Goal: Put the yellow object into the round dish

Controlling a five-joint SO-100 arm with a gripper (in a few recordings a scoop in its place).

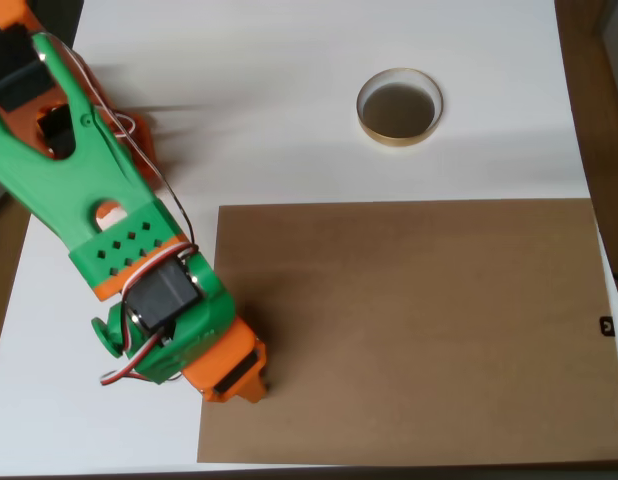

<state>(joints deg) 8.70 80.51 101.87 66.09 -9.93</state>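
Observation:
The round dish [399,107], with a tan rim and a dark inside, sits on the white table near the top centre-right of the overhead view. The green and orange arm reaches in from the upper left. Its gripper [244,378] points straight down over the left edge of the brown board [409,330], far to the lower left of the dish. The orange gripper body covers its own fingers from above, so their spacing cannot be seen. The yellow object is hidden or out of view.
The brown board covers the lower right of the white table [269,120]. The arm's orange base [59,120] stands at the upper left. A wooden surface [604,120] runs along the right edge. White wires loop beside the wrist servo.

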